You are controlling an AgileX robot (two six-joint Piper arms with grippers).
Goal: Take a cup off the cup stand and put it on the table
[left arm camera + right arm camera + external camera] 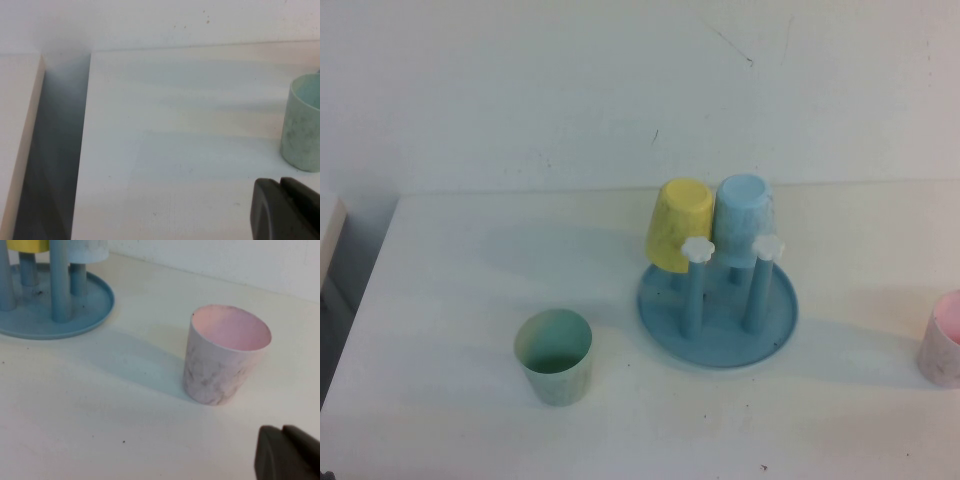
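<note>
Standing upright at the left of the surface point(460, 300) is a pale green cup point(553, 356), with the left end effector point(286, 207) parked nearby, closed and empty. At centre, the cup point(743, 220) is inverted on the cup stand point(718, 318), touching a yellow cup point(678, 224). Judged light, rigid and smooth, it should be gripped across its sidewall. At right, the right end effector point(287, 452) is closed, empty, near a pink cup point(224, 354).

Bright, even, diffuse light. Soft shadows stretch left of the cup stand point(718, 310) across the table point(460, 280). Wrist views soft, slightly hazy; no glare.
</note>
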